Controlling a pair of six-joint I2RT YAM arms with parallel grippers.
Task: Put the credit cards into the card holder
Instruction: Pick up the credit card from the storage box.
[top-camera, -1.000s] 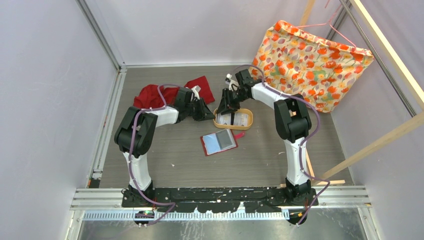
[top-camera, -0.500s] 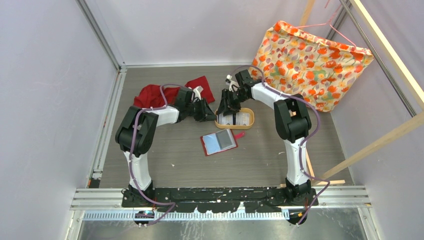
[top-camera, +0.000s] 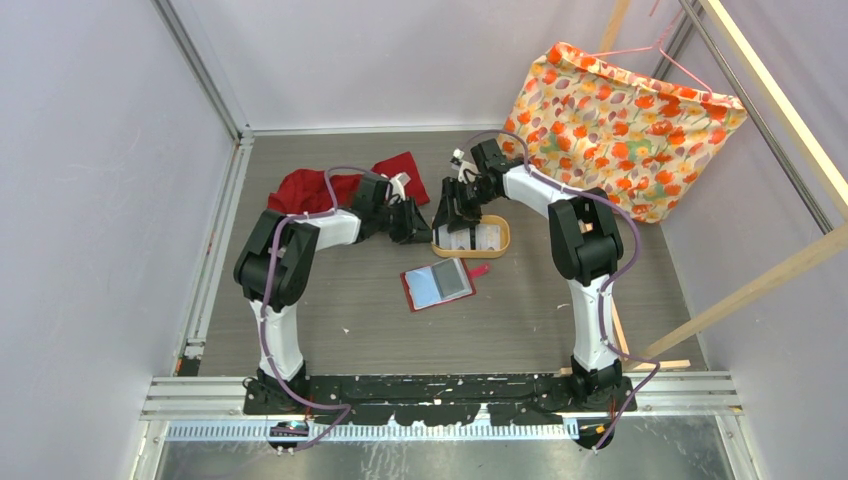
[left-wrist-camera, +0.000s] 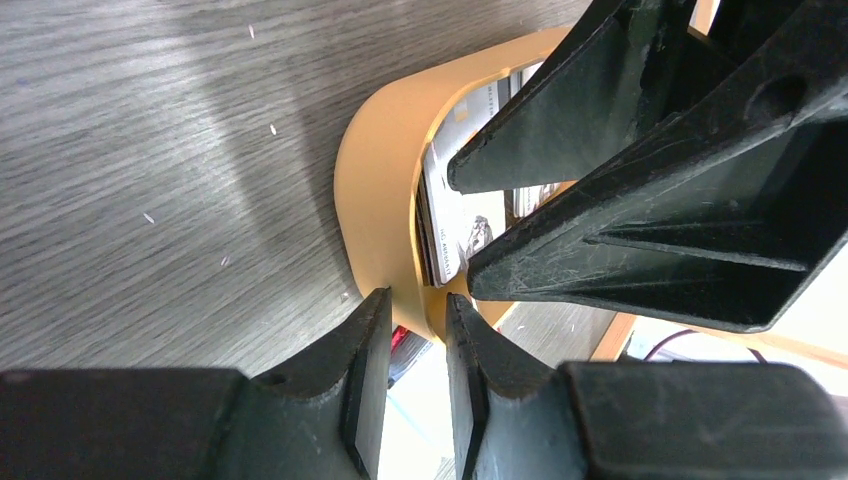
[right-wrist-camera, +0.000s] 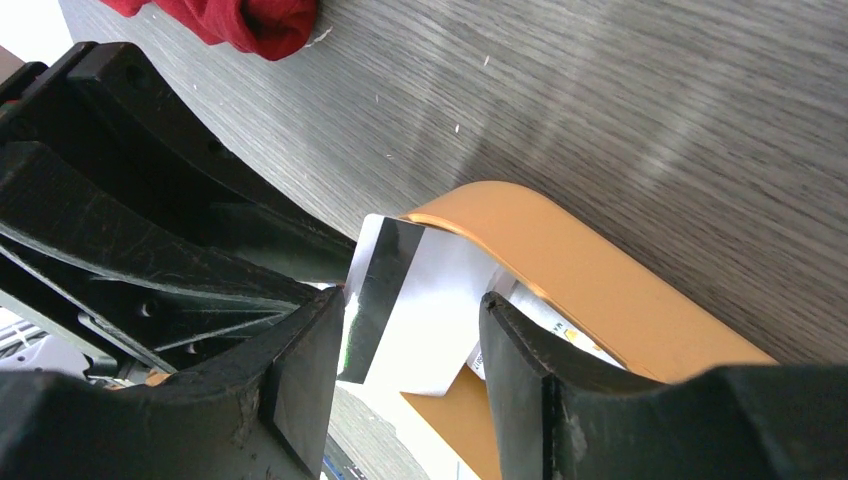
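Credit cards (right-wrist-camera: 430, 330) in tan tray (right-wrist-camera: 590, 275), one tilted between right end effector (right-wrist-camera: 412, 298) jaws

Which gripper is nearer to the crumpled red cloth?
Left. The left gripper has its fingers astride the tray rim on the side facing the red cloth; the right gripper is over the tray's inside, farther away.

The top camera looks steeply down from above and behind the arm bases, taking in the whole table (top-camera: 350, 330). Both wrist cameras sit very close, low over the wooden tray (right-wrist-camera: 600, 280), facing each other from opposite sides; all three views share that tray.
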